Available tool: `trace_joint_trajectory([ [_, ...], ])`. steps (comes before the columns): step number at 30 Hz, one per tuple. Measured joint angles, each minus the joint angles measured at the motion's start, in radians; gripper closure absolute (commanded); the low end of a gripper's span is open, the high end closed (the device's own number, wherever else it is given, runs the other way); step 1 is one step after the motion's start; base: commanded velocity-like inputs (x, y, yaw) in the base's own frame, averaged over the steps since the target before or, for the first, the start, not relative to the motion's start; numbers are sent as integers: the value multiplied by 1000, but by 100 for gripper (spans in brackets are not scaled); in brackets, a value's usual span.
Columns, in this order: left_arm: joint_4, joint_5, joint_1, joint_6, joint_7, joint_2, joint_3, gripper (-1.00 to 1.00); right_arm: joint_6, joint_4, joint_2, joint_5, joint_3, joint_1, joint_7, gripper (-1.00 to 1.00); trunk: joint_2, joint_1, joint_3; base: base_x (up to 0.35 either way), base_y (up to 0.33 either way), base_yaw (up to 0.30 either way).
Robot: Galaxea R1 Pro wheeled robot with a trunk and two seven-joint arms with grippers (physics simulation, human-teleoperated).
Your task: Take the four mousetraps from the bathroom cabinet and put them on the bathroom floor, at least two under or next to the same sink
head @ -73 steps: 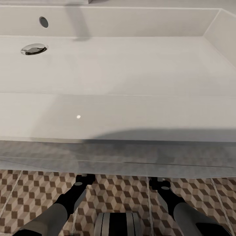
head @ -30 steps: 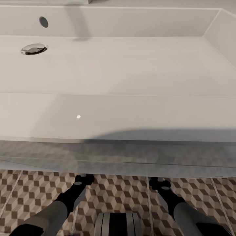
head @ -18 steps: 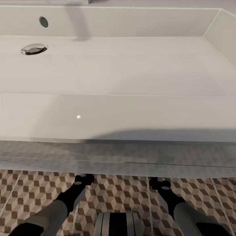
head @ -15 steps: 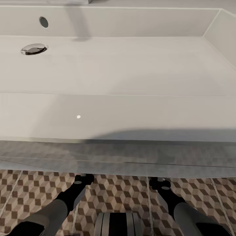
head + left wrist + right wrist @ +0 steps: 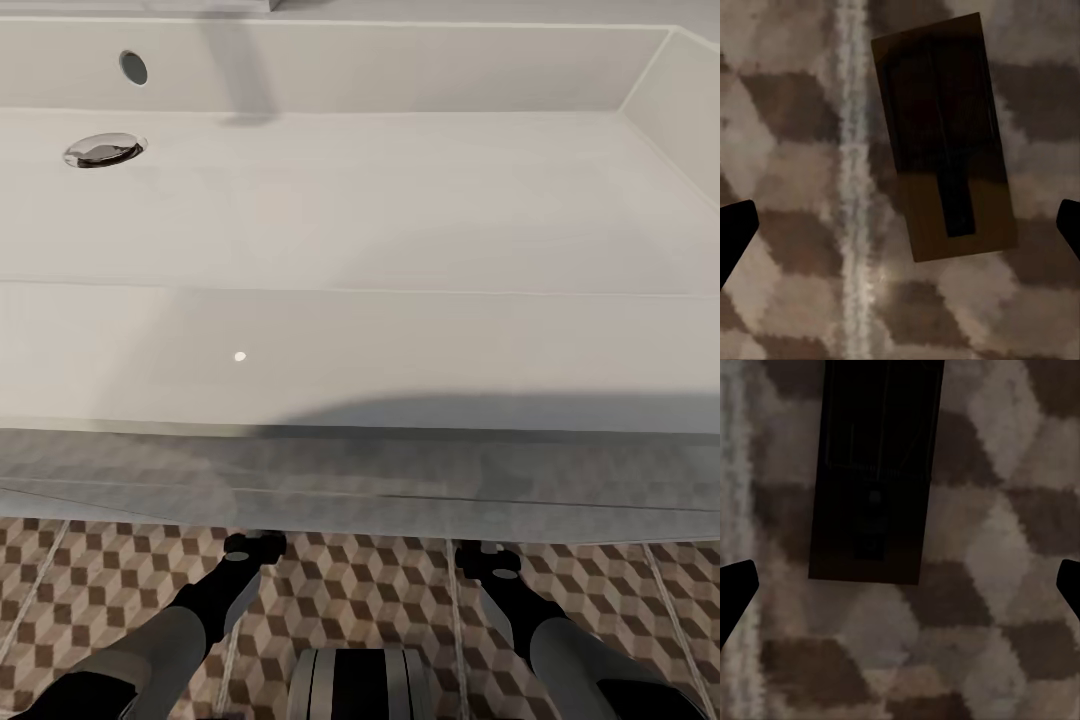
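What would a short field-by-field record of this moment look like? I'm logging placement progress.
sink: long white trough basin with chrome drain, above both arms
floor: cube-patterned brown and cream tiles
left gripper: open, over a flat dark-brown mousetrap lying beside a grout line
right gripper: open, over a second dark mousetrap on the tiles

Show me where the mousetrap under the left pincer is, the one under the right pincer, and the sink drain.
Dark-brown flat rectangular mousetrap (image 5: 945,142), left wrist view: middle of its top face.
Darker flat rectangular mousetrap (image 5: 876,472), right wrist view: middle of its top face.
Chrome round sink drain (image 5: 103,150), head view: centre of the metal plug.
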Motion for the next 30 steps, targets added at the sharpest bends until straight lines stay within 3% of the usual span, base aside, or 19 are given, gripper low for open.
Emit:
trace_joint_trajectory([
  [30,-23,-7,1,-99,-1,-4,-2,-100,-4,-1,0,0,0,0,0,-100,0,0,0,0,0,0],
])
